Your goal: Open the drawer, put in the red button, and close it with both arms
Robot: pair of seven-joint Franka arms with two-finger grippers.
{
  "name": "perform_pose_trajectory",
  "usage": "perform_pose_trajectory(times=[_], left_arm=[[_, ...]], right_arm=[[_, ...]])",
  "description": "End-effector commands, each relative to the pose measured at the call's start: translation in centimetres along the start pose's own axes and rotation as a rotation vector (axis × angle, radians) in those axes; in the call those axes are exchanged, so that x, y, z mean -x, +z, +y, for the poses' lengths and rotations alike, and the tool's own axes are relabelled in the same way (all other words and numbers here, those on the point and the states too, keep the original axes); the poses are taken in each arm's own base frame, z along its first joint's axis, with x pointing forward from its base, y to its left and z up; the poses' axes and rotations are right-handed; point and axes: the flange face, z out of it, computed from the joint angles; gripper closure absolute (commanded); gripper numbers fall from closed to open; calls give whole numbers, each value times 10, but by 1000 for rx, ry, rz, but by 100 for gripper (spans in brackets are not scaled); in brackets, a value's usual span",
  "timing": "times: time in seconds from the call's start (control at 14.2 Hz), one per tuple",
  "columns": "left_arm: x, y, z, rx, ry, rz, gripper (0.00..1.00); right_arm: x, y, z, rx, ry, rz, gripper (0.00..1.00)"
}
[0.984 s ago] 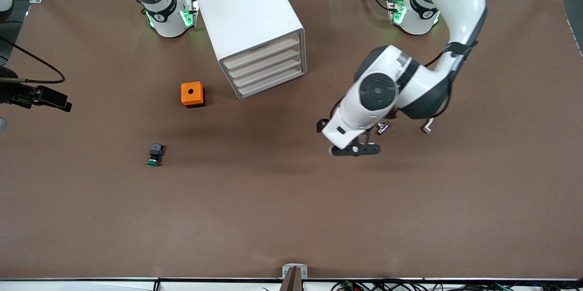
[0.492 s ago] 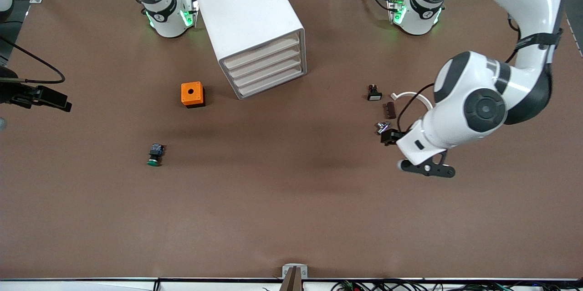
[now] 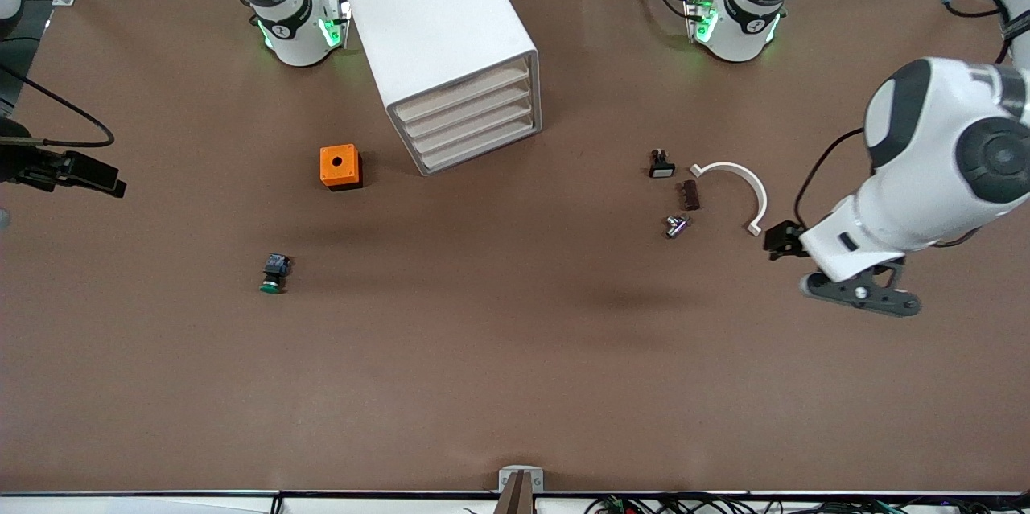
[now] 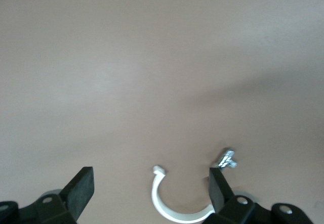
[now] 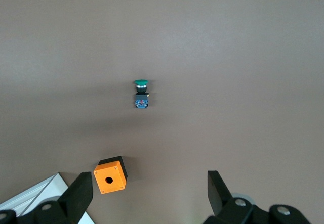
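The red button shows in no view. A like button with a green cap (image 3: 273,273) lies on the table toward the right arm's end, also in the right wrist view (image 5: 141,93). The white drawer cabinet (image 3: 451,47) stands with all drawers shut. My left gripper (image 3: 859,294) is open and empty over bare table, beside a white C-shaped clip (image 3: 736,182). In the left wrist view the gripper (image 4: 150,189) has the clip (image 4: 174,206) between its fingers' lines, well below. My right gripper (image 5: 149,193) is open and empty, high over the orange box (image 5: 110,175); it is at the left edge of the front view.
The orange box (image 3: 339,166) with a round hole sits beside the cabinet. Near the clip lie a small black part with a white cap (image 3: 661,165), a brown piece (image 3: 690,195) and a silver piece (image 3: 676,225), the last also in the left wrist view (image 4: 227,159).
My left arm has swung toward its own end of the table, from over the small parts to past the clip, uncovering them. Nothing on the table has moved.
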Motion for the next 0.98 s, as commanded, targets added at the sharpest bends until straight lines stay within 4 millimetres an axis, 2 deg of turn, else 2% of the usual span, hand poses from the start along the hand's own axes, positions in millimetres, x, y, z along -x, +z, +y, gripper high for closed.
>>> perform_pose_trajectory(times=[0.0,0.07,0.21,0.49,0.7,0.91], left_arm=[[37,-30,-19,-31,-23,13,0],[47,-42,-22,-18,-38,30,0],[61,-60,-45,-14,-92,56,0],[100,-94,-53,-31,-127,99,0],[120,-102,-53,-35,-132,103,0],[124,-105,-53,-34,-136,93,0]], right_arm=[[2,-5,3,12,9,6,0],[2,-5,3,14,11,6,0],[2,-5,2,14,9,5,0],[2,-6,0,11,7,6,0],[3,-6,2,12,4,3,0],[3,-6,2,15,5,3,0]])
